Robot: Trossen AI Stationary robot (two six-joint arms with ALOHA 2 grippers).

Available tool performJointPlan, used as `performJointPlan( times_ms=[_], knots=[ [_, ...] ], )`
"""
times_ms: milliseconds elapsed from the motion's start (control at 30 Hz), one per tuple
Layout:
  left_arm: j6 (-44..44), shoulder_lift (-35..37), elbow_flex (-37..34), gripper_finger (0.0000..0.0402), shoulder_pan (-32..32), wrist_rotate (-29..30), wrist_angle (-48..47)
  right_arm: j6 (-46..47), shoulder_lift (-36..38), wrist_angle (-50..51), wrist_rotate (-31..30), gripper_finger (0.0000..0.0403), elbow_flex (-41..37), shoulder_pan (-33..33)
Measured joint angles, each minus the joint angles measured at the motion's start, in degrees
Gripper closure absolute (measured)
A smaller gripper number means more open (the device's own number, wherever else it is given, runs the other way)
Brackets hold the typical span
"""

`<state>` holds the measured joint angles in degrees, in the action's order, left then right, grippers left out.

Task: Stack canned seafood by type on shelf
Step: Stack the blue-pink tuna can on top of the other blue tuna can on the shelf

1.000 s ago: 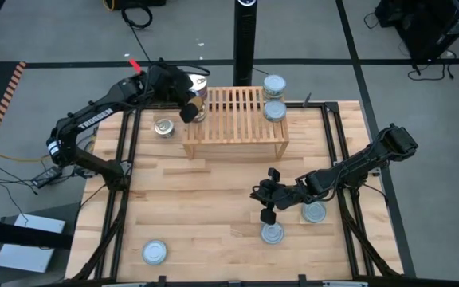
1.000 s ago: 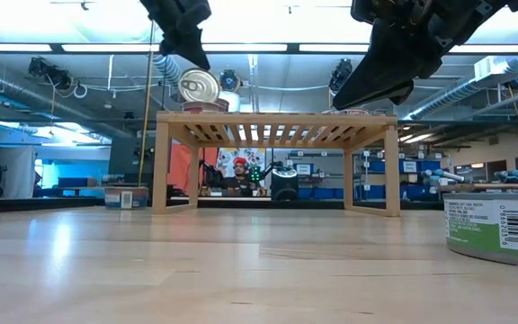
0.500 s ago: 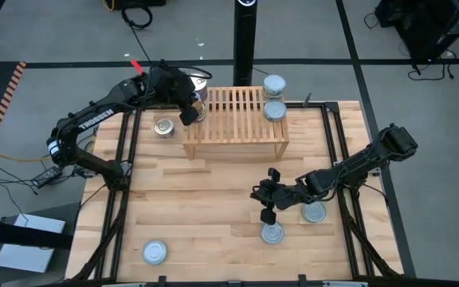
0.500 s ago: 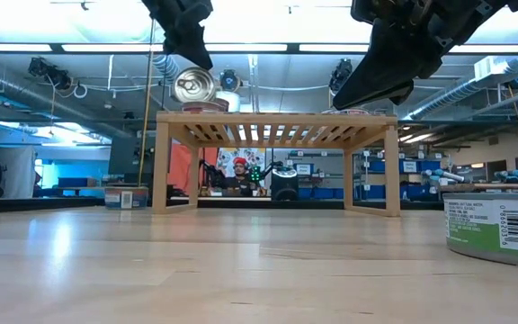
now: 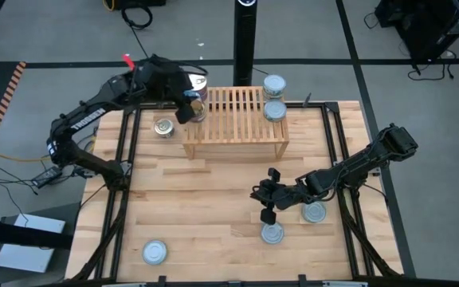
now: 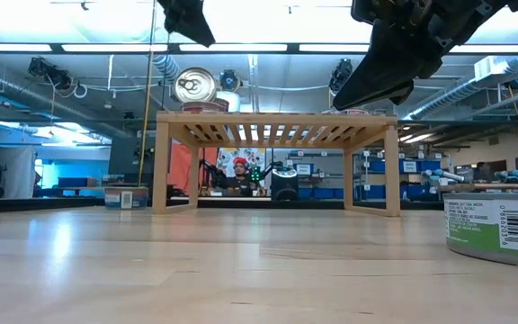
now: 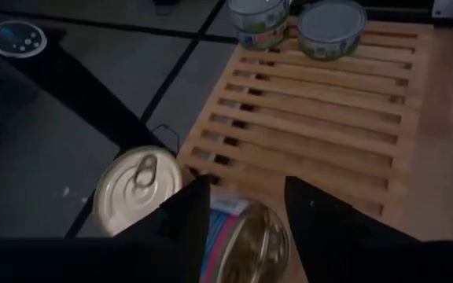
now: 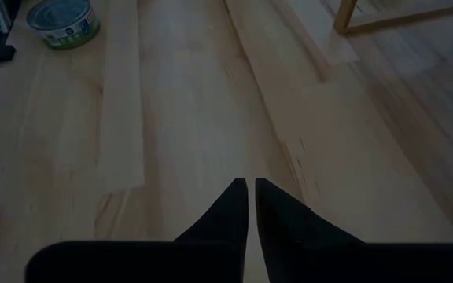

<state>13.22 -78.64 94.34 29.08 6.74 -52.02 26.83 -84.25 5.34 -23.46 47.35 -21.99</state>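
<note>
The left gripper (image 5: 188, 102) hovers over the left end of the shelf (image 5: 235, 133), its fingers (image 7: 185, 214) spread apart and holding nothing. Just below them in the left wrist view are two gold-lidded tins: one (image 7: 137, 191) shows its whole lid and pull tab, and a second (image 7: 259, 242) sits between the fingers, its wrapper showing blue and pink. In the low view a gold tin (image 6: 196, 86) on the shelf's left end stands tilted on edge, its round lid facing the camera rather than up; the gripper is above it and clear of it. White lettering reading "TROSSEN" runs along the left arm (image 5: 82, 121).

At the shelf's right end are three pale-lidded tins (image 5: 274, 110), two stacked at the back and one in front of them, lids up. In the left wrist view all three carry green-and-white wrappers whose print is too small to read.

On the table beside the shelf's left end lies another gold tin (image 5: 163, 126), flat.

The right gripper (image 5: 267, 205) hangs in front of the shelf, well apart from it, fingers (image 8: 228, 206) pressed together and empty. Two pale tins (image 5: 272, 233) lie near it, and another (image 5: 154, 252) lies toward the table's front left corner. At the right edge of the low view a tin (image 6: 495, 228) shows a green-and-white label with a barcode; its small print is not legible.
</note>
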Motion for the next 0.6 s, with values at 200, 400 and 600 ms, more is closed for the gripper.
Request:
performJointPlan(
  times_ms=[200, 400, 600],
  knots=[
    [0.45, 0.05, 0.86, 0.0196, 0.78, 0.08, -9.58, 0.00, 0.00, 0.76, 0.02, 0.0362, 0.00, 0.01],
    [3.44, 0.25, -0.19, 0.0167, 1.26, 3.10, -11.09, 0.00, 0.00, 0.75, 0.02, 0.0362, 0.00, -0.01],
    [5.96, 0.34, -0.17, 0.0158, 4.03, 1.05, -8.99, -0.05, 0.00, 0.75, 0.03, 0.0362, 0.00, -0.01]
  ],
)
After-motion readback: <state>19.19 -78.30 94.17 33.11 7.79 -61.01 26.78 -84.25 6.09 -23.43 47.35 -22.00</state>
